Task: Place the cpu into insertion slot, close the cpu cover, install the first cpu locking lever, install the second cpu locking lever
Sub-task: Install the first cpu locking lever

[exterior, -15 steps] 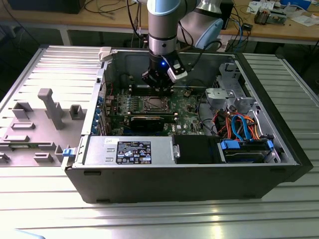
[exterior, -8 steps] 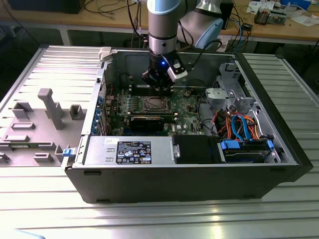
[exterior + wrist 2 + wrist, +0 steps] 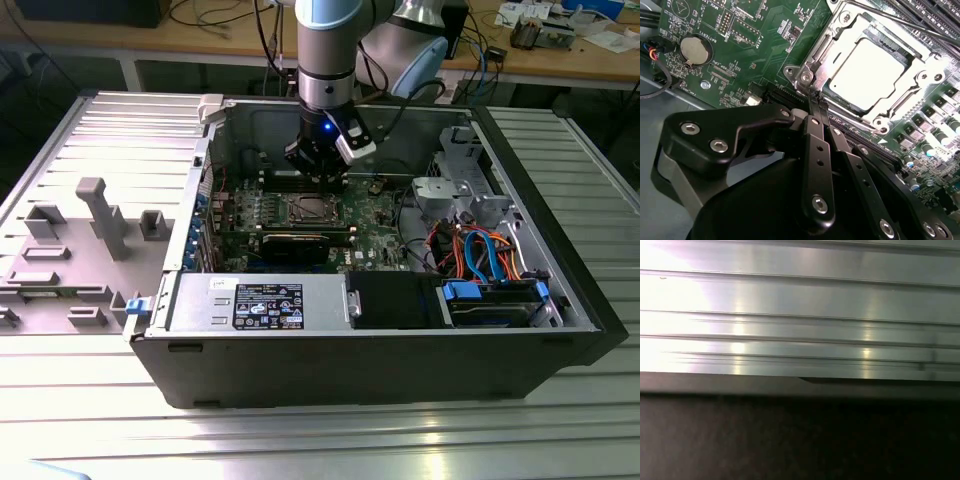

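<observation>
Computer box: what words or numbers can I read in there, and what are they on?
Black label on the grey box: lines of print, too small to read.
Green board: tiny white letters, mostly too blurred to read, but one word is BATTERY.
Round battery: no writing I can make out.
Ribbed metal: no writing.

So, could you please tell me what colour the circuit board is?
Green circuit board, clearest in the second wrist view.

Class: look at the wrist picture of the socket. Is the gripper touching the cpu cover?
Cannot tell. In the second wrist view the gripper tips meet the corner of the cpu cover, but contact or gap is not plain.
</observation>
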